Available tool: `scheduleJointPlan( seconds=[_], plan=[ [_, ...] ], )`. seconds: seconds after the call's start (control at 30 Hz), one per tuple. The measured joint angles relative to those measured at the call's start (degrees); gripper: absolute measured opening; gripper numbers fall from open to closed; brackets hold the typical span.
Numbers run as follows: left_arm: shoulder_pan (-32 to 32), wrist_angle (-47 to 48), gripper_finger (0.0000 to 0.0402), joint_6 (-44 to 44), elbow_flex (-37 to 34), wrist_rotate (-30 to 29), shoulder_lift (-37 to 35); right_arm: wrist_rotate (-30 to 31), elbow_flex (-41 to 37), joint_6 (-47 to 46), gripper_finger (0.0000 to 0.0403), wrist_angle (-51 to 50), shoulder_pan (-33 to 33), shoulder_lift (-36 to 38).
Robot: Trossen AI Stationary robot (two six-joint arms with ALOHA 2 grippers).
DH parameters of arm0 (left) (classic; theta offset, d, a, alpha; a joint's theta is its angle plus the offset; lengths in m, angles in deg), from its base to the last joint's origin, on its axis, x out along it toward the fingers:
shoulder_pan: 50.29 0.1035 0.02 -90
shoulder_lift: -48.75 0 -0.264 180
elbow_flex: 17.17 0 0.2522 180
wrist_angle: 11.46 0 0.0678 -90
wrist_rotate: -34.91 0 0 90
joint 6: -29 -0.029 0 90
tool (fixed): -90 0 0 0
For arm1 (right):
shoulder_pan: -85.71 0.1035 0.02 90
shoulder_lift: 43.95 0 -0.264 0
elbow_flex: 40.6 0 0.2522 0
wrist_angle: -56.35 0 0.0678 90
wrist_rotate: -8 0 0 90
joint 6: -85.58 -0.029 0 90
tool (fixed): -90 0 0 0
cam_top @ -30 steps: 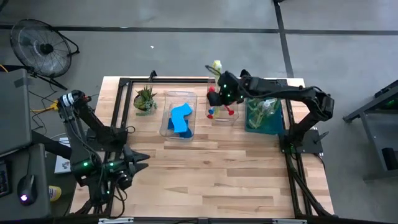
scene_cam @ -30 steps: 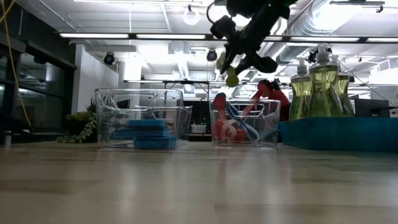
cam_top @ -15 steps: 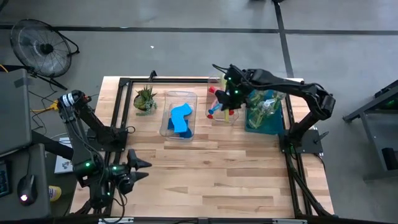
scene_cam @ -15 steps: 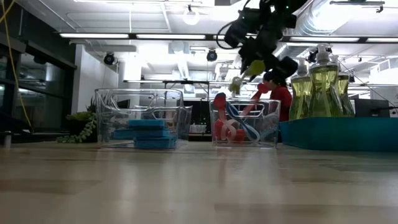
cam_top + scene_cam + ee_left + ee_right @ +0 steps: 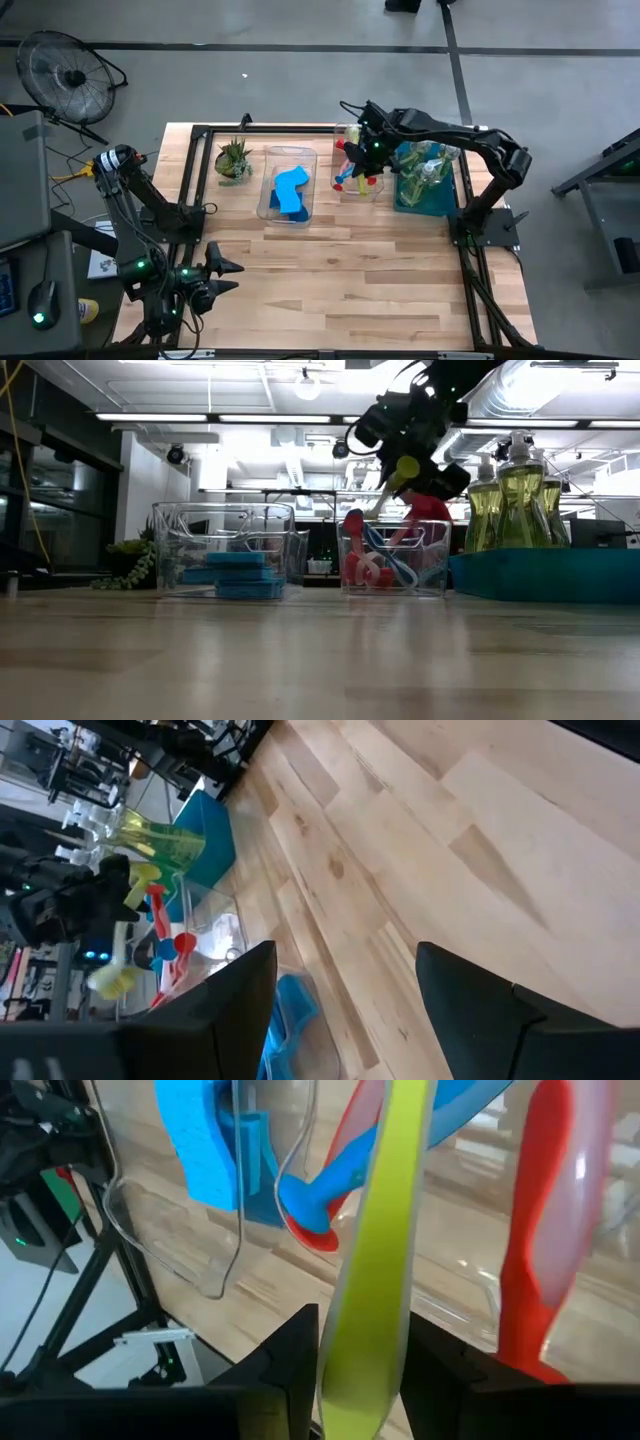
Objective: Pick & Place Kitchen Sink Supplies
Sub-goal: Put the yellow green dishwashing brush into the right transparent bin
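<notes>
Blue sponges [image 5: 290, 190]: the top one wavy, stacked in a clear bin near the middle of the surface's far edge.
Dish brushes [image 5: 352, 172]: red and blue, long-handled, leaning crossed in a second clear bin just right of the sponges.
Yellow-green brush [image 5: 370, 1270]: slim handle pinched in the right claw [image 5: 366, 150], held above that bin.
Soap bottles [image 5: 518, 495]: clear, yellowish-green, upright in a teal bin near the far right corner.

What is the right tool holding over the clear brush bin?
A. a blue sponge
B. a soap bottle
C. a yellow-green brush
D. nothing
C: the right tool grips the yellow-green brush by its handle between its fingers, above the brush bin.
</notes>
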Motion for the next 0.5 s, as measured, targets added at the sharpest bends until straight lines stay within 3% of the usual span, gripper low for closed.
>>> scheduleJointPlan(
  seconds=[0.3,0.5],
  plan=[
    [0.0,-0.2,0.0234,0.0,0.0,1.4,0.0,-1.4,0.0,2.3,0.0116,1.1,0.0,-1.4],
    [0.0,-1.3,0.0234,0.0,0.0,1.4,0.0,2.8,0.0,4.3,0.0118,2.8,0.1,0.9]
  ],
)
